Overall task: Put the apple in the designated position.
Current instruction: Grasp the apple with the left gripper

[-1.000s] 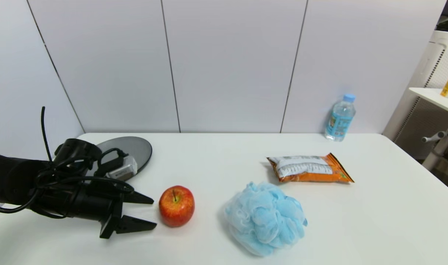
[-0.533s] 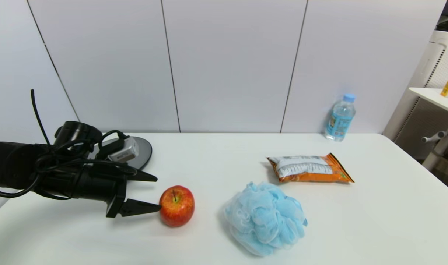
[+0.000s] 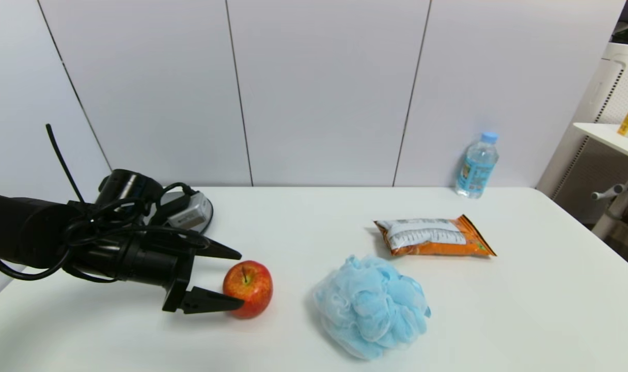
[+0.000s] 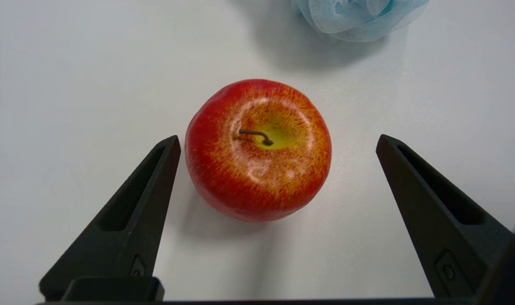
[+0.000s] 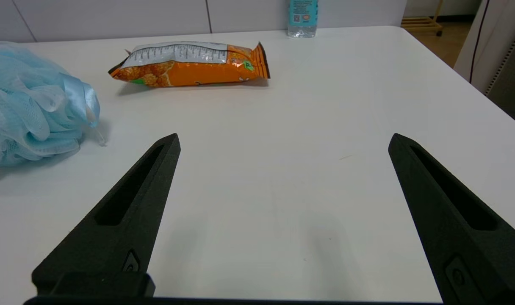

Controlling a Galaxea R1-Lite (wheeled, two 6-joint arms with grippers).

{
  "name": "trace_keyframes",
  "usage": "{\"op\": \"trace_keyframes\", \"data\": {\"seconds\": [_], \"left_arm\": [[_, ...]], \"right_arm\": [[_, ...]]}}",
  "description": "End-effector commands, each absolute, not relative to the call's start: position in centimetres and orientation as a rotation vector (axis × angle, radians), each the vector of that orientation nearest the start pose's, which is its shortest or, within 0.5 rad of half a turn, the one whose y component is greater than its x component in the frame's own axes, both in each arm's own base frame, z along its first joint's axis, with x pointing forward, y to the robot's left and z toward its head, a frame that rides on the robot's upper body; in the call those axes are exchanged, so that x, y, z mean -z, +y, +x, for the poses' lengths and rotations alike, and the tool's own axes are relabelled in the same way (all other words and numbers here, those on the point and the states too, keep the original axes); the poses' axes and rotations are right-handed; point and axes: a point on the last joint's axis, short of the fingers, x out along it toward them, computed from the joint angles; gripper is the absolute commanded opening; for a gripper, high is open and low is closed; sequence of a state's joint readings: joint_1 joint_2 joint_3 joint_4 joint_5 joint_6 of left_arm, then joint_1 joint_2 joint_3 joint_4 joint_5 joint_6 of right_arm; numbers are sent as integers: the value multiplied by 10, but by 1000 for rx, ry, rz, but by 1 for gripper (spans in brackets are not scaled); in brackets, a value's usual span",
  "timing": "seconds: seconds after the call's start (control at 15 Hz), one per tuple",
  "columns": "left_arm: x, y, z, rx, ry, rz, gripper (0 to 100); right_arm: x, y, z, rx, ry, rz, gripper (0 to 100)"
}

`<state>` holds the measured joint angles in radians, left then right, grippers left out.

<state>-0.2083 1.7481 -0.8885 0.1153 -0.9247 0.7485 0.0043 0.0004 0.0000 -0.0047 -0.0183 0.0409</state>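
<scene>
Head view: apple (image 3: 248,288) between spread left pincer (image 3: 240,279) tips

Left gripper (image 3: 239,279) low over table, jaws spread wide.

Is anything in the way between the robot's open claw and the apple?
No. The left gripper is open with the apple sitting right between its fingers, only bare white table around it. The blue mesh puff lies beyond.

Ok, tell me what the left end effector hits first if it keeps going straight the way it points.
The apple. The left end effector is open with the apple just ahead between its fingers; beyond lies the blue mesh puff. Height over the table is hard to judge.
</scene>
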Motion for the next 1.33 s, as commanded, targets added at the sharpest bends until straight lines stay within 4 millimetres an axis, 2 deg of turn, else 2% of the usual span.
{"op": "trace_keyframes", "data": {"seconds": [0.07, 0.67, 0.93, 1.33], "left_arm": [[-131, -84, 268, 1346, 526, 255, 100], [-115, -90, 286, 1310, 586, 292, 100], [-107, -97, 288, 1299, 631, 319, 100], [-106, -98, 287, 1302, 633, 323, 100]], "right_arm": [[-76, -1, -23, 14, -3, 41, 100], [-76, -1, -23, 12, -3, 41, 100], [-76, -1, -23, 14, -3, 41, 100], [-76, -1, -23, 14, -3, 41, 100]]}}
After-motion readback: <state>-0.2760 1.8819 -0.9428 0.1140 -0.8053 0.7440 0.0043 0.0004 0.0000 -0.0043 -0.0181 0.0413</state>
